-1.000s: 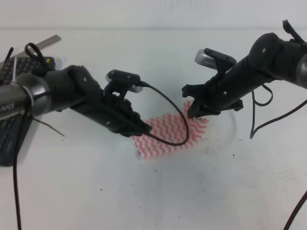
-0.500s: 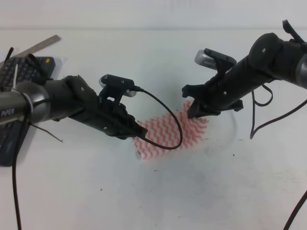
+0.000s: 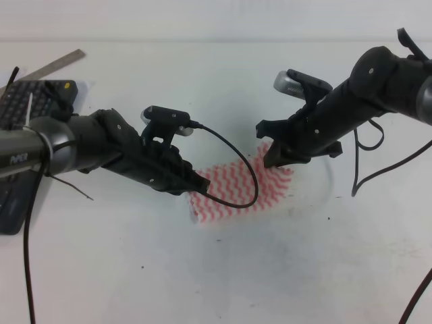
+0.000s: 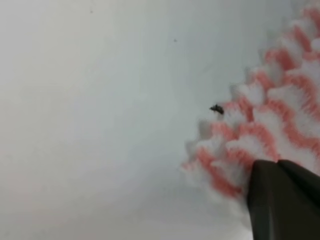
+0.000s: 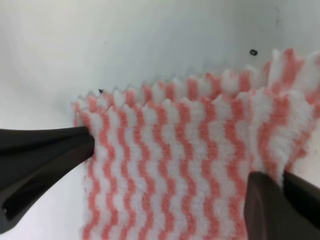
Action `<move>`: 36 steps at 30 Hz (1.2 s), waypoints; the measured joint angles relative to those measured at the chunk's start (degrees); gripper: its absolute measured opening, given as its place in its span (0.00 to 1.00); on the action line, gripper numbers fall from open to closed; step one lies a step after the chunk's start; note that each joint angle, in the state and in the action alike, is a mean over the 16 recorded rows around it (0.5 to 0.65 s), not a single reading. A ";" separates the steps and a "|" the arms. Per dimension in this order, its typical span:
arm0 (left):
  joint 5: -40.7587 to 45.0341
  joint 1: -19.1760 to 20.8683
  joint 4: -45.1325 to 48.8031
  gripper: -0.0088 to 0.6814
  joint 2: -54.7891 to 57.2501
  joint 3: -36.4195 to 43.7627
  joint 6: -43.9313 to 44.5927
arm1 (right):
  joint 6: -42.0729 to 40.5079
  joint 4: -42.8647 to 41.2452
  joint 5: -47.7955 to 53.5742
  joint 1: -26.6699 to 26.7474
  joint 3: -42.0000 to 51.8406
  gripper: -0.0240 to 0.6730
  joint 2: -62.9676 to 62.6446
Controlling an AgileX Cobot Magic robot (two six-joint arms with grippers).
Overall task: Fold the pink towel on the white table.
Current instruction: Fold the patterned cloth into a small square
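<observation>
The pink towel lies folded into a small rectangle on the white table, between the two arms. My left gripper sits low at the towel's left edge. The left wrist view shows both of its fingers closed together, far to the right, over a flat corner of the towel; nothing looks pinched. My right gripper is at the towel's far right corner. In the right wrist view that gripper is closed on the towel's edge.
A dark grey keyboard and a metal ruler lie at the far left. The left arm's black cable loops over the towel. More cables hang off the right arm.
My left arm has drawn back a little to the left, away from the towel's middle. The towel and the right arm have not moved.
</observation>
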 joint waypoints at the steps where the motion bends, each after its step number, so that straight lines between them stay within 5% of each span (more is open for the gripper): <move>1: -0.02 0.00 -0.12 0.01 0.14 -0.02 0.00 | 0.00 0.02 0.06 0.05 0.00 0.02 0.00; 36: 0.49 0.00 -8.50 0.01 0.74 -0.03 5.52 | 0.40 2.89 -4.08 7.76 0.00 0.01 0.07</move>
